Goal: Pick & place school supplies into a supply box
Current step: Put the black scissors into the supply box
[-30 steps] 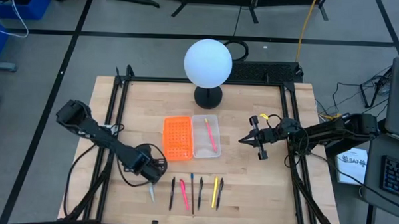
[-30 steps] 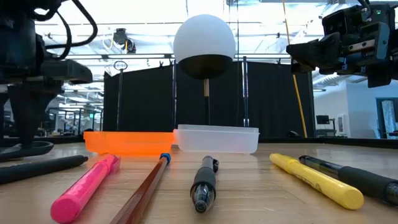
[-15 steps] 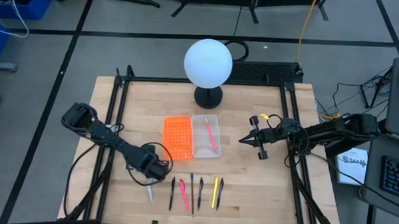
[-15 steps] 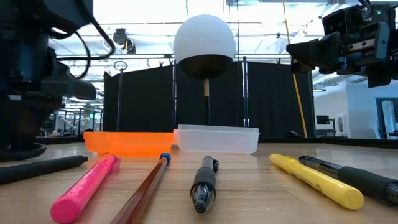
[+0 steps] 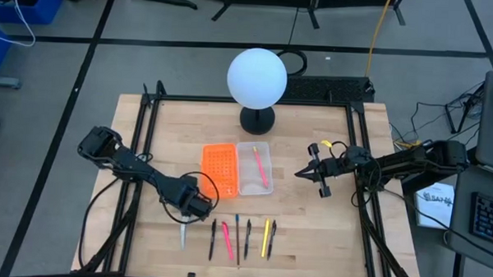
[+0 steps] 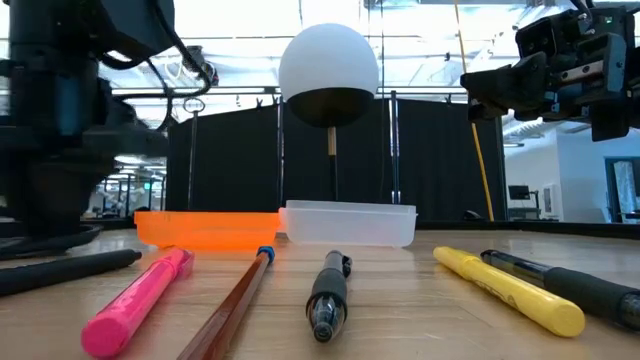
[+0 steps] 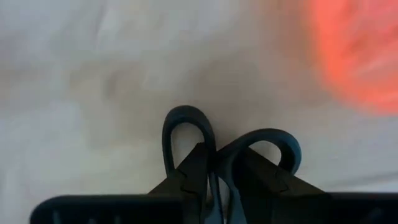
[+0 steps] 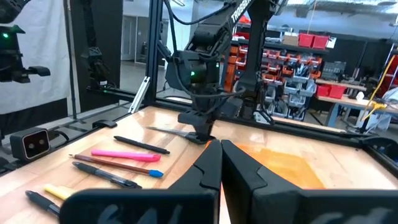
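Scissors lie at 7 o'clock of the clear box, blades pointing towards the table's 6 o'clock edge; the left gripper sits low over their black handles, and in the left wrist view its jaws press against them from both sides, just behind the two loops

The box stands near the table's middle with a pink pen slanted inside, and an orange perforated tray touches its 9 o'clock side. At 6 o'clock of the box, close to the table edge, a row of pens lies side by side but apart: black pen, pink marker, blue-tipped pencil, another black pen, yellow pen, short black pen

The right gripper hangs above the table at 3 o'clock of the box, jaws clenched on nothing, with bare wood between it and the box

A white globe lamp stands at 12 o'clock. Black rails run along the table's 9 and 3 o'clock sides. The wood is pale butcher block; black curtains hang behind
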`<state>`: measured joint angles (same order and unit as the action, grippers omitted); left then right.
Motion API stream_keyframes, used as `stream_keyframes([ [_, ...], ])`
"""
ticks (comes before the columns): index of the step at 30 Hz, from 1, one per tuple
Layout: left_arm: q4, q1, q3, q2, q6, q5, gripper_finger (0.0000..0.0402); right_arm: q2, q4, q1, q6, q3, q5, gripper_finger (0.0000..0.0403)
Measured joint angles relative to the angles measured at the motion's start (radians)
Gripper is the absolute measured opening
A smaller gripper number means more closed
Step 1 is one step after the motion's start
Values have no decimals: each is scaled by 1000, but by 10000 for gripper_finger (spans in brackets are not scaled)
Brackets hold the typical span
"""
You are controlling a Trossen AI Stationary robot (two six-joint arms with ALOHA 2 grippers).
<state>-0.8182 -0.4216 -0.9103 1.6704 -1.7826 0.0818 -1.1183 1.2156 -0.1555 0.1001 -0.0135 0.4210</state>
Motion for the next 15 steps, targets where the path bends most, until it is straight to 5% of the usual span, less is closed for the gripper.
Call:
stream_keyframes([
  [9, -151, 43, -277, -104, 82, 115, 65, 0, -11, 0, -14, 0, 0, 0],
  [15, -225, 235, -525, -97, 313, 139, 65, 0, -16, 0, -9, 0, 0, 0],
])
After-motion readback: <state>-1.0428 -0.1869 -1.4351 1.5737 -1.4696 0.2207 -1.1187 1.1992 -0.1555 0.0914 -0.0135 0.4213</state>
